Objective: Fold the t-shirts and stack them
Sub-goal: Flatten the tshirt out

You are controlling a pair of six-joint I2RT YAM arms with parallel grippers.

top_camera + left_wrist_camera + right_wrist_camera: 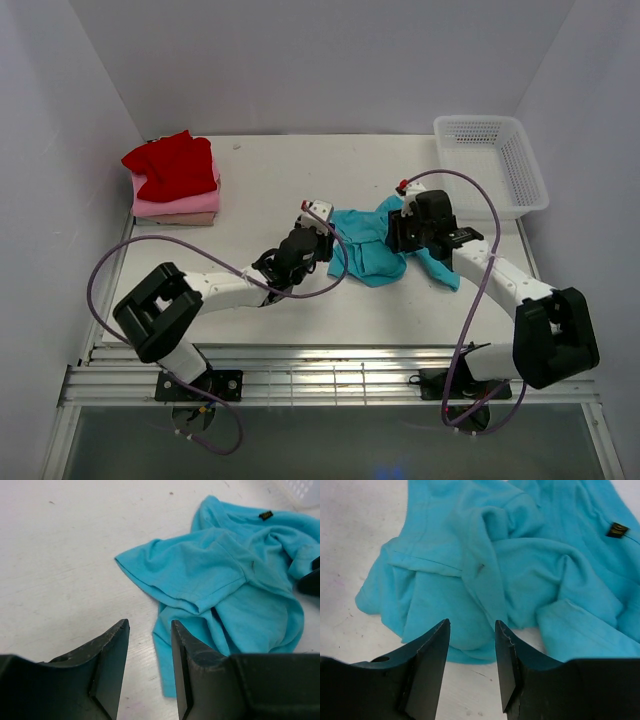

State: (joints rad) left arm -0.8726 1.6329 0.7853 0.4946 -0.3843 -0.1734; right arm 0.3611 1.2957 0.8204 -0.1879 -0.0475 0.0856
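Step in hand, by my read: laying out the teal shirt (pixel 375 250) for folding. It sits crumpled on the table (pixel 270 180), mid-table, well apart from the stack. Nothing is folded on it yet; sleeves and body are bunched over each other, and the collar label shows on its far side.

Stack (pixel 175 180) sits at the table's far left corner, left of the teal shirt: red shirt (pixel 172 163) on top, pink shirt (pixel 180 203) under it, beige shirt (pixel 185 219) at the bottom. Looks like three done, one to go.

Basket (pixel 492 163) is at the far right corner, beyond the teal shirt, with nothing visible inside.

Arms: both reach in low from the near edge and converge on the teal shirt. The left arm angles in from the left, wrist tipped down. The right arm comes in from the right, its wrist over the shirt's right half.

Left gripper (pixel 148 667): jaws apart, nothing between them, just beside the shirt's left edge, over bare table and the hem.

Right gripper (pixel 471 667): jaws apart, nothing clamped, just short of the shirt's crumpled near edge.

Next move calls for, I'd judge, each gripper picking a clean single-layer edge, shoulder or hem corners, and pulling apart to flatten. Risk: pinching two layers in that central bunch.
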